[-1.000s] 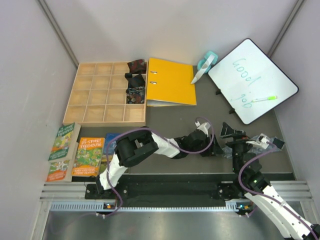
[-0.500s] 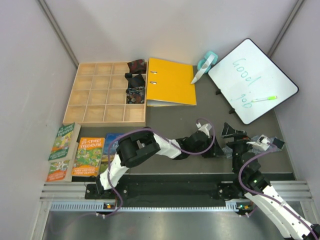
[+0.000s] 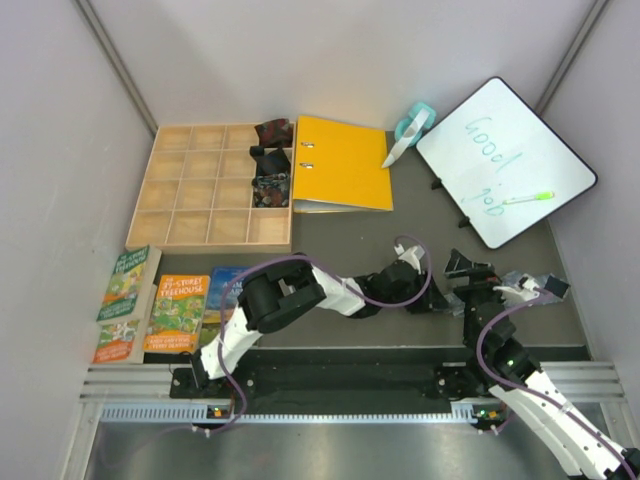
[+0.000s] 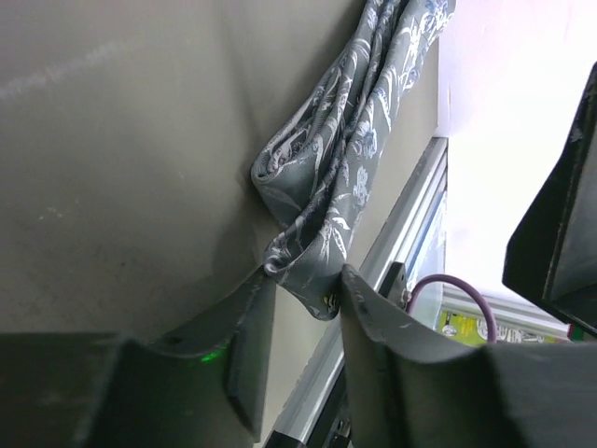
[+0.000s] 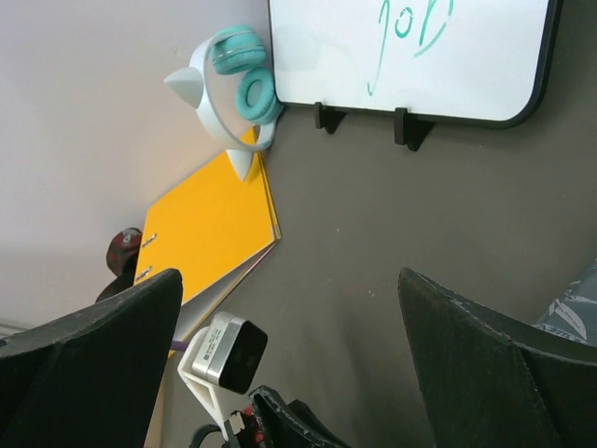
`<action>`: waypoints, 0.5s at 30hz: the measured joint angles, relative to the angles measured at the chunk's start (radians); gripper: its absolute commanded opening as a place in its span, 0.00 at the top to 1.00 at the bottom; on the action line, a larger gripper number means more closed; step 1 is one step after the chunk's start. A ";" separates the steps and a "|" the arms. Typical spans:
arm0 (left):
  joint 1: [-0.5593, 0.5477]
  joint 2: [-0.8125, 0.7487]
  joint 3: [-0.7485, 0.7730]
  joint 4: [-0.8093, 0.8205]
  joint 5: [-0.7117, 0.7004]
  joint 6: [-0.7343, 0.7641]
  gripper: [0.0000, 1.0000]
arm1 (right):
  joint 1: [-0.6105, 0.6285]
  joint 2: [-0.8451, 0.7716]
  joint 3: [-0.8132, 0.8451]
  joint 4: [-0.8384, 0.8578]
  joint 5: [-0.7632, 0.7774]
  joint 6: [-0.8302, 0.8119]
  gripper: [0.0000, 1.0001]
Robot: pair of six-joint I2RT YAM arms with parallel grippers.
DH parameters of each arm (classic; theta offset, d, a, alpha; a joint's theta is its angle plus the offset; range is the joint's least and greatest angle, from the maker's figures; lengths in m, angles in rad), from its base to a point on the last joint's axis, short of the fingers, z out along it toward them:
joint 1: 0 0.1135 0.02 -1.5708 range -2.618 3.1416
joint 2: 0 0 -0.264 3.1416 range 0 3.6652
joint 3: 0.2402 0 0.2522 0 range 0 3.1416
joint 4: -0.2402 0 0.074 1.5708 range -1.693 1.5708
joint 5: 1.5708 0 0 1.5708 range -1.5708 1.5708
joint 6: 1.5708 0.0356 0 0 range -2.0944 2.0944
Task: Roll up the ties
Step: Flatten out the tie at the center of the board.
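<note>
Several books (image 3: 178, 312) lie at the near left corner of the bench (image 3: 350, 240). Behind them, a wooden tray (image 3: 190, 200) of square compartments holds three rolled ties in its right-hand column: a dark red roll (image 3: 273, 131) at the back, a black roll (image 3: 268, 159) in the next cell and a dark speckled roll (image 3: 270, 190) in the third. Just right of the tray lies a yellow binder (image 3: 345, 165), with teal headphones (image 3: 412, 124) at its far right corner. Nearer the arms, the left arm stretches across the bench. The left tool (image 4: 308, 289) is closed on the folded end of the silvery tie (image 4: 345, 159), the cloth touching both fingers (image 4: 373, 327), and the rest of the tie trails away along the bench. Beside it, the right tool (image 5: 289, 280) stands spread wide, holding nothing. A whiteboard (image 3: 505, 160) with green writing and a green marker (image 3: 528, 198) is propped on two dark feet at the far right.
</note>
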State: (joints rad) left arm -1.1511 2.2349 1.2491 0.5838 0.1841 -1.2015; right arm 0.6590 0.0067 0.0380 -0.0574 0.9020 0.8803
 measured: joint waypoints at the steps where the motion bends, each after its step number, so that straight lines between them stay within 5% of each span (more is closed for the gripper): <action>1: 0.000 0.000 0.000 0.001 0.002 -0.001 0.70 | 0.000 0.000 0.000 -0.002 0.001 0.003 0.01; 7: 0.003 0.000 0.000 0.001 0.013 0.002 1.00 | 0.000 0.000 0.000 -0.012 0.011 0.013 0.01; 15: 0.010 -0.043 -0.075 -0.014 0.047 0.027 1.00 | 0.000 0.000 0.000 0.004 0.004 -0.008 0.01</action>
State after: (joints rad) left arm -1.1412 2.1914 1.1744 0.5694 0.2310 -1.1748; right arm 0.6590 0.0067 0.0380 -0.0536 0.9058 0.8722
